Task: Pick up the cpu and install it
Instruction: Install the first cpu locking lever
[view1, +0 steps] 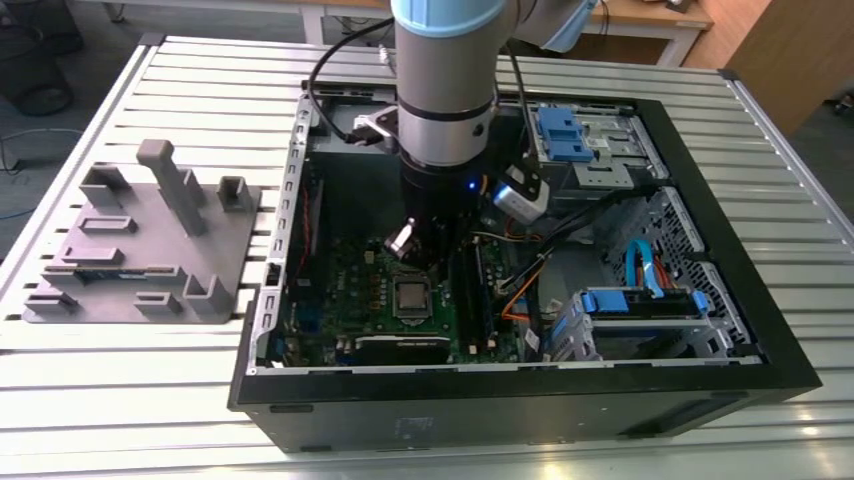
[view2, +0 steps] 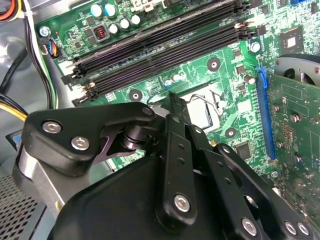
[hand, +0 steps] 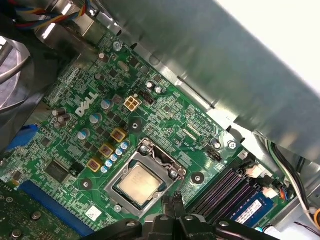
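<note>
Already seated: small flat silver square cpu inside the metal-framed socket on the green motherboard, at six o'clock from the black gripper hovering just above, fingertips pressed together, pinching nothing.

cpu sits flat in the motherboard socket, square to its metal frame, silver top face up with a thin pale rim showing all round. In the exterior view the cpu reads as a small shiny square near the board's centre, just beside the dark memory slots. Nothing rests on it.
</note>
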